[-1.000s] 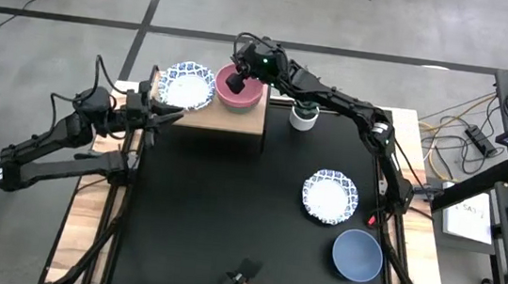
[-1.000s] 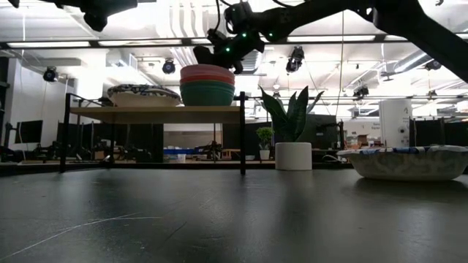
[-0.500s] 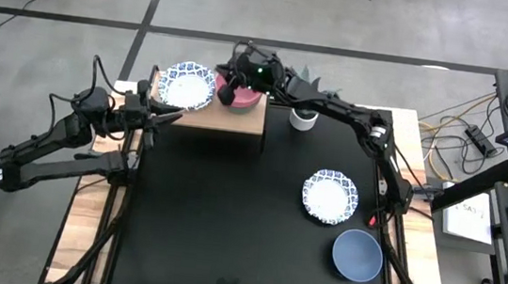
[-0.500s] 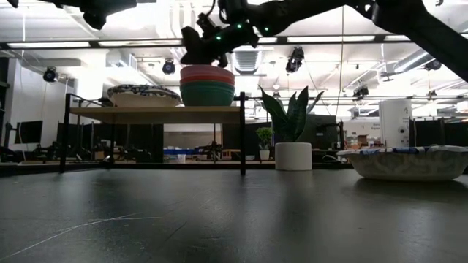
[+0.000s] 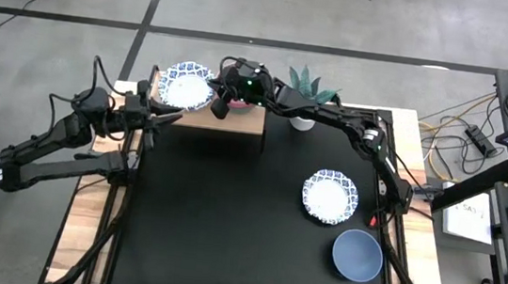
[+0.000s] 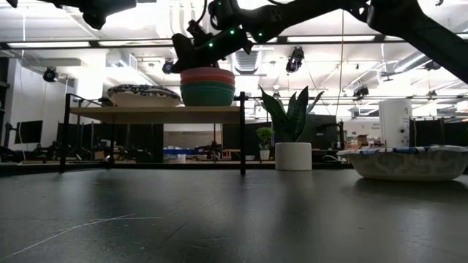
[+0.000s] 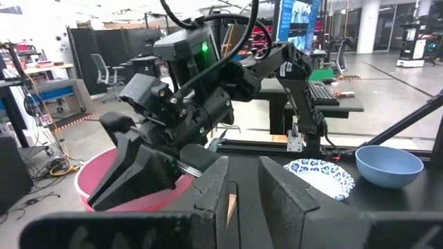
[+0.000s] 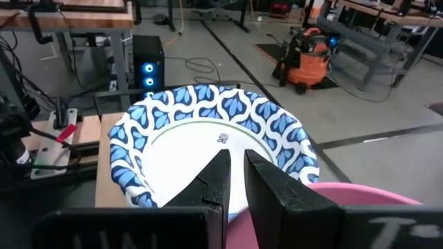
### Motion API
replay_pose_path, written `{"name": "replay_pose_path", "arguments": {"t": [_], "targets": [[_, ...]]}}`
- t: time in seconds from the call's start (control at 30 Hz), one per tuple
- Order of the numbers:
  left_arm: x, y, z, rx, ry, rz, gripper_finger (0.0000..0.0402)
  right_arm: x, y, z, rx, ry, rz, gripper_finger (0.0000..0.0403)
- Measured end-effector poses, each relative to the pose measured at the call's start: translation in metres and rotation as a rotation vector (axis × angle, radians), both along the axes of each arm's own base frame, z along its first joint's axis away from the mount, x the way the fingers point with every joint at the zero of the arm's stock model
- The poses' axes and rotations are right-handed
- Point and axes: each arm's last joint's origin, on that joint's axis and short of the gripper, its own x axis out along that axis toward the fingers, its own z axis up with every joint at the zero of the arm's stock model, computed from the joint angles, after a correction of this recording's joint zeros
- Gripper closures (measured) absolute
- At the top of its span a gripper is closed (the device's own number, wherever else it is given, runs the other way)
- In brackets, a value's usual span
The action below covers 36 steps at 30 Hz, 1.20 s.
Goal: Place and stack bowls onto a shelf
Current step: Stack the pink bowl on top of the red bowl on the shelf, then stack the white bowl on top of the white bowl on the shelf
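The shelf [image 5: 237, 126] stands at the table's far edge, and its board [image 6: 164, 111] carries two stacks. Shallow blue-patterned bowls [image 5: 187, 85] sit on its left half. A pink-topped stack of deeper bowls [image 6: 208, 86] sits on its right half. My right gripper [image 5: 219, 103] hovers slightly open above the gap between the stacks, over the patterned bowl [image 8: 214, 135], with the pink rim [image 8: 367, 194] beside it. My left gripper [image 5: 172, 114] waits level at the shelf's left end. Its fingers [image 7: 214, 187] stand slightly apart and hold nothing. Another patterned bowl [image 5: 331, 195] and a grey-blue bowl [image 5: 358, 254] rest on the table's right side.
A small white plant pot [image 5: 304, 119] stands just right of the shelf, under my right arm. The black tabletop [image 5: 226, 224] lies bare in front of the shelf. The two loose bowls sit near the table's right edge.
My right gripper has moved from above the pink-topped stack toward the table's left, sinking a little, and now hangs over the patterned bowls' near rim. Both stacks have stayed in place on the shelf.
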Motion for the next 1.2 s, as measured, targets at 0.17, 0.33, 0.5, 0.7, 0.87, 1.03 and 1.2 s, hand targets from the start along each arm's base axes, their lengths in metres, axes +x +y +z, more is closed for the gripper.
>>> {"name": "replay_pose_path", "arguments": {"t": [0.17, 0.33, 0.5, 0.7, 0.87, 1.03, 1.2], "targets": [[-0.001, -0.001, 0.001, 0.002, -0.006, 0.000, 0.0342, 0.000, 0.000, 0.002, -0.002, -0.008, 0.000, 0.0370], [-0.002, -0.001, 0.001, -0.021, -0.013, 0.000, 0.0342, -0.007, 0.004, 0.017, -0.007, -0.028, 0.013, 0.0370], [0.000, 0.000, -0.004, -0.120, 0.009, 0.002, 0.0342, -0.023, 0.021, 0.045, 0.004, -0.006, 0.076, 0.0370], [0.003, 0.001, -0.022, -0.302, 0.029, 0.001, 0.0342, -0.066, 0.058, 0.090, 0.093, 0.104, 0.124, 0.0370], [0.012, 0.000, -0.043, -0.384, 0.023, -0.032, 0.0342, -0.105, 0.100, 0.110, 0.285, 0.244, 0.134, 0.0370], [0.019, -0.004, -0.053, -0.386, -0.008, -0.129, 0.0342, -0.130, 0.144, 0.108, 0.492, 0.438, 0.101, 0.0369], [0.021, -0.011, -0.050, -0.406, -0.040, -0.201, 0.0342, -0.137, 0.190, 0.081, 0.590, 0.661, -0.031, 0.0369]]}}
